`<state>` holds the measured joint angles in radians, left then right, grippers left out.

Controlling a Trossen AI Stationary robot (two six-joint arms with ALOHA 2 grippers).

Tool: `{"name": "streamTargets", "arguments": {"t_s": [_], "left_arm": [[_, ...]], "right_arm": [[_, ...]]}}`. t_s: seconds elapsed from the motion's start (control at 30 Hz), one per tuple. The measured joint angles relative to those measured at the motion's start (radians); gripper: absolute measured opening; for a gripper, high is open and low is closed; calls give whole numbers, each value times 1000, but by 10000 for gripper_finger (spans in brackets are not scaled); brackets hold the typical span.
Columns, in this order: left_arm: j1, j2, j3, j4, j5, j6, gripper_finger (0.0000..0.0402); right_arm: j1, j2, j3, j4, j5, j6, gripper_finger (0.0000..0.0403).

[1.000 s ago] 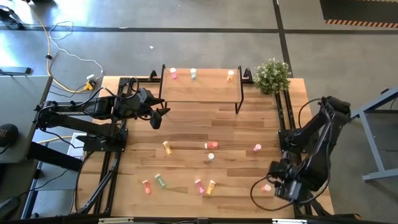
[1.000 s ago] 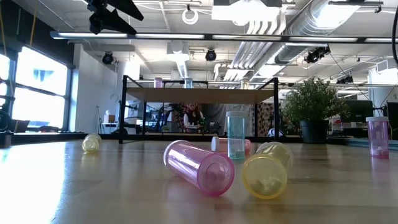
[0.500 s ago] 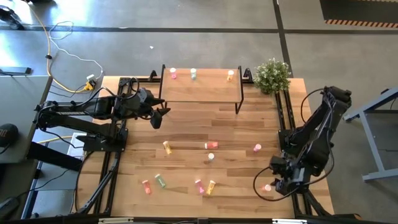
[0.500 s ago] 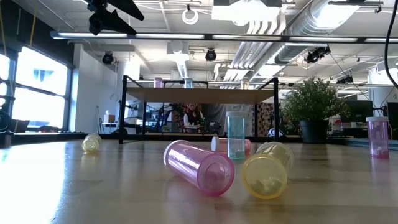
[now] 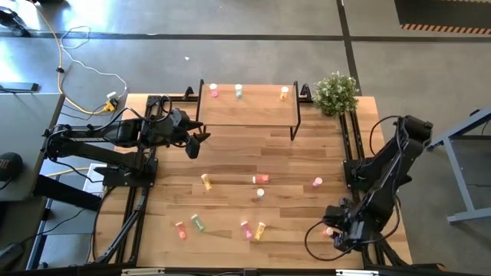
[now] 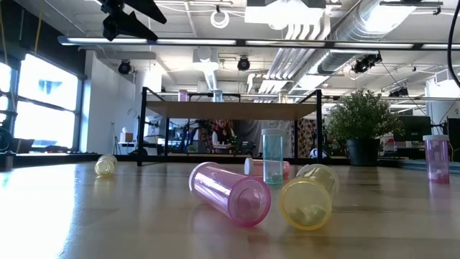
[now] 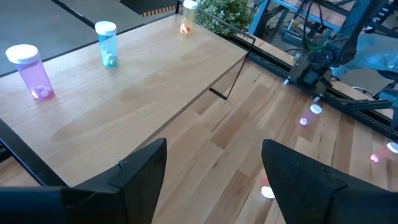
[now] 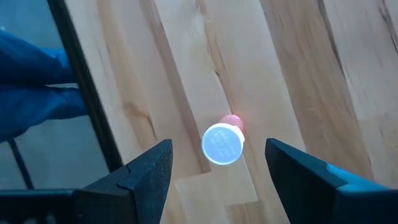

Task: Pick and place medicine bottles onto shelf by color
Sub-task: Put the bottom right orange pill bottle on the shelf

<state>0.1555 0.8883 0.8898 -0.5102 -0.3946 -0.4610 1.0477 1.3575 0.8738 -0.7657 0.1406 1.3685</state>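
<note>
A pink medicine bottle (image 8: 222, 144) with a white cap stands upright near the table's near right corner (image 5: 328, 231). My right gripper (image 8: 217, 186) hangs open above it, pointing steeply down, a finger on either side and clear of it. My left gripper (image 7: 214, 180) is open in the air by the shelf's (image 5: 247, 107) left end. On the shelf stand a pink bottle (image 7: 31, 71), a teal one (image 7: 107, 43) and an orange one (image 7: 186, 15). Several more bottles lie or stand on the table, among them a yellow (image 5: 205, 181) and a red (image 5: 261, 179).
A potted plant (image 5: 335, 93) stands at the far right corner, beside the shelf. Black rails (image 5: 349, 142) run along both table sides. In the low view a pink bottle (image 6: 230, 193) and a yellow one (image 6: 305, 203) lie near the front edge.
My right gripper has come down toward the upright pink bottle near the near right corner and has tipped to point more steeply down, staying open. The bottles have not moved.
</note>
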Motion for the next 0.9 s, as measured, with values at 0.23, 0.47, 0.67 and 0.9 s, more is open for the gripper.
{"name": "streamTargets", "arguments": {"t_s": [0.23, 0.47, 0.67, 0.9], "left_arm": [[0, 0, 0, 0, 0, 0, 255], [0, 0, 0, 0, 18, 0, 255], [0, 0, 0, -1, 26, 0, 255], [0, 0, 0, -1, 26, 0, 255]], "right_arm": [[0, 66, 0, 19, -2, 2, 248], [0, 113, 0, 28, -3, 3, 247], [0, 149, 0, 38, -30, 22, 229], [0, 149, 0, 38, -26, 20, 144]]}}
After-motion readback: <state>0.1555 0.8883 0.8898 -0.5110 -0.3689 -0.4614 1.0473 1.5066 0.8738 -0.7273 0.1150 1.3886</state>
